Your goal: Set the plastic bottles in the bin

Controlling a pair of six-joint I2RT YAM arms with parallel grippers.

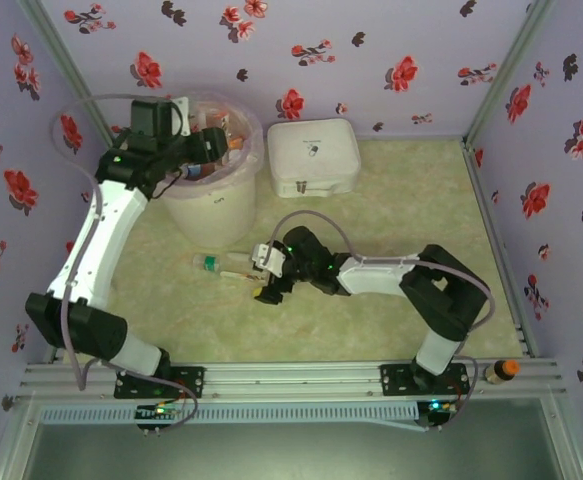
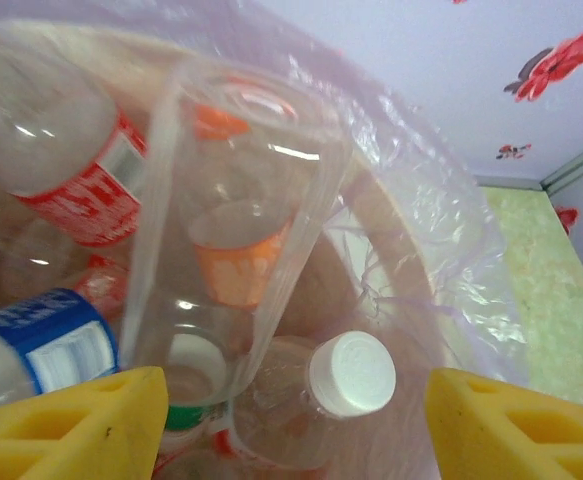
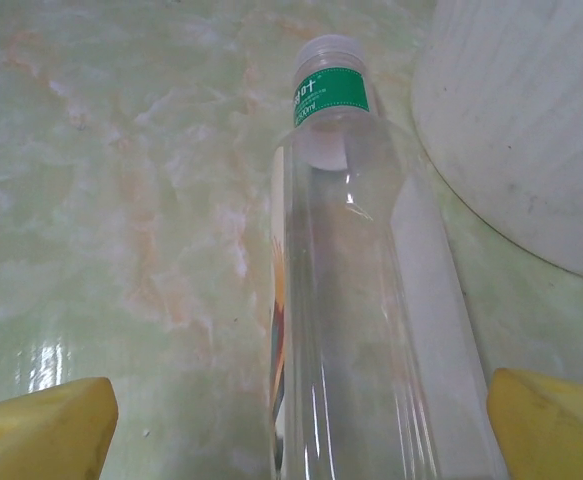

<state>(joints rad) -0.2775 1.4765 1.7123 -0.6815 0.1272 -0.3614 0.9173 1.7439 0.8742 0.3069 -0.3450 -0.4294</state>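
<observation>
Just in front of the bin (image 1: 233, 205), on the pale marbled surface (image 1: 391, 330), lies the one bottle (image 1: 229, 266) that the coming move concerns. Its long axis runs along the foot of the bin, roughly parallel to the bin's near wall and just beside it; whether it touches the wall cannot be told. Seen from the right wrist, the bottle (image 3: 361, 300) points straight away from the jaws of the right arm (image 1: 371, 272): base end toward them, green-banded neck (image 3: 331, 92) at the far end, the bin's wall (image 3: 531, 130) close on one side. These jaws are spread, one yellow fingertip (image 3: 41, 430) on each side of the body, with bare surface showing between at least one fingertip and the bottle, so nothing is pinched yet. The jaws of the left arm (image 1: 111, 215) hang over the bin's mouth, likewise spread, their fingertips (image 2: 71, 420) framing the bottles (image 2: 71, 170) heaped inside the bag lining (image 2: 441, 240); they pinch nothing that can be seen. The right arm is thus plainly the nearer to the bottle outside the bin. By this reading, the next move calls for closing across the bottle's width, then lifting it over the bin's rim; the left arm above the mouth may crowd that path.
</observation>
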